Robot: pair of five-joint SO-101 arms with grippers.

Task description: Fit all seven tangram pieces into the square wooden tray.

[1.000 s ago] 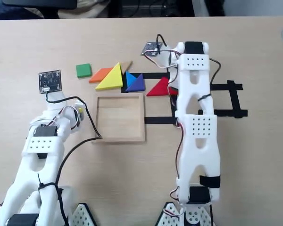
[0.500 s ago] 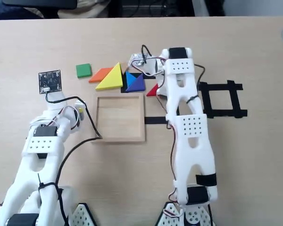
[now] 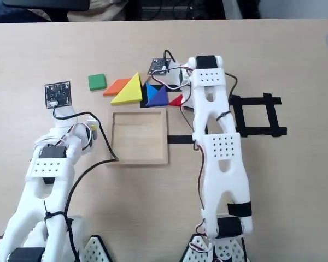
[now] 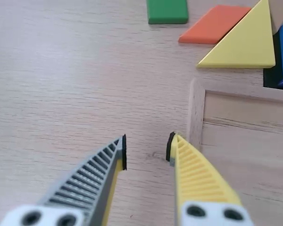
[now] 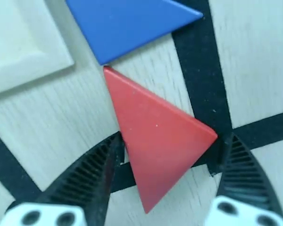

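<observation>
Right hand (image 5: 173,142) shifted over flat red triangle (image 5: 153,129).

High view: right arm (image 3: 210,109) covers most of the red triangle (image 3: 177,101); I get one corner only, beside the blue piece (image 3: 151,90). Same arm hides a stretch of the black tape (image 3: 254,100). Whether that blue piece is one item or two: too small to call from here.

Left wrist view: wooden tray (image 4: 196,108) runs off right and bottom edges. Blue piece cut at right edge. Tan piece (image 4: 279,8) clipped at the corner, shape n/a.

Right wrist view: blue piece cut by top edge, tray corner cut by left and top edges.
</observation>
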